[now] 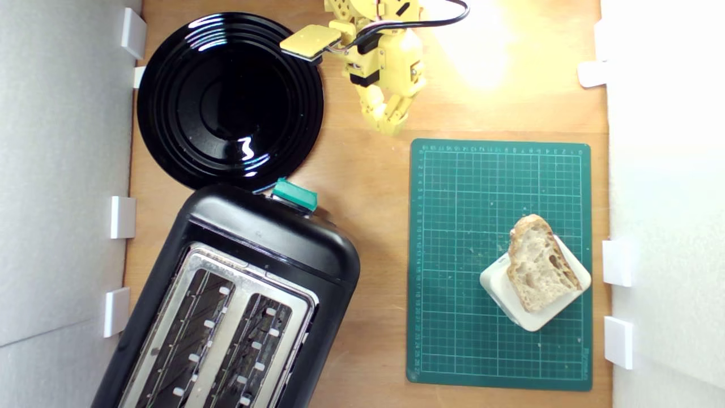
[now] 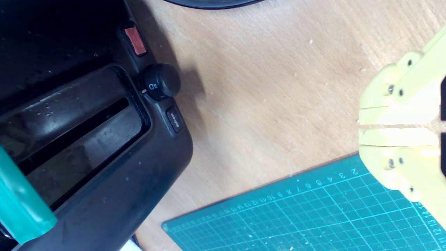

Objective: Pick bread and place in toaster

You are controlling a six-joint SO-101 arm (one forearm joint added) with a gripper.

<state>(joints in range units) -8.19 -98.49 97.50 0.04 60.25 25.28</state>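
Observation:
The bread (image 1: 541,269), a holey slice with tan crust, lies on a cream square block (image 1: 535,286) on the green cutting mat (image 1: 498,187) at the exterior view's right. The black toaster (image 1: 238,294) with silver top, two slots and a teal lever (image 1: 294,194) stands at lower left. My yellow gripper (image 1: 391,122) hangs at the top centre, above bare wood just beyond the mat's far edge, well away from the bread. In the wrist view the gripper (image 2: 360,126) is shut with nothing in it, beside the toaster's front (image 2: 104,146) and lever (image 2: 21,205).
A round glossy black plate (image 1: 229,102) lies at the exterior view's top left, touching the toaster's end. White brackets (image 1: 122,217) line both sides of the wooden table (image 1: 368,226). Bare wood runs between toaster and mat.

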